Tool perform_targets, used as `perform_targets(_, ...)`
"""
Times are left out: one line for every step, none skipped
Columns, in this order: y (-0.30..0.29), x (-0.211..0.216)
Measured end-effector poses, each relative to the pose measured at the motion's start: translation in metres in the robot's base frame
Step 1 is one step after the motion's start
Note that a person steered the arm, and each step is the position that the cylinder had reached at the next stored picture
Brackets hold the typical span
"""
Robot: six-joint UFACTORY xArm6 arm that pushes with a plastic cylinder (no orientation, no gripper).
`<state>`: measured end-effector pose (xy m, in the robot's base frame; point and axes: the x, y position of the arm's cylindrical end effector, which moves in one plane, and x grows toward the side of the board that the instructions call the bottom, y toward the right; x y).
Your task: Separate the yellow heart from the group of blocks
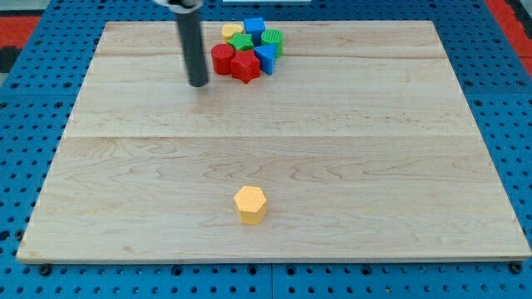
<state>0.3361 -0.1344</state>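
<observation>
We judge the task not yet done: the yellow heart-shaped block (232, 31) touches the far-left edge of the cluster on the wooden tabletop (374, 149), our tip (198, 84), which has no fingers, standing near-left of it.

Pale wooden board (332, 166) on blue perforated base (25, 124); red strip (511, 12) at view's top right.

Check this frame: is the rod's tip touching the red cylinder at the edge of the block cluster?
Apart. In the camera view my tip sits to the view's left of the red cylinder, with a strip of bare board visible between them.
</observation>
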Motion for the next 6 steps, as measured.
perform_targets(-0.089, -0.046)
perform_targets(-0.064, -0.121)
perform_targets(-0.004, -0.144)
perform_targets(0.085, -0.143)
perform_targets(0.127, -0.107)
perform_targets(0.096, -0.086)
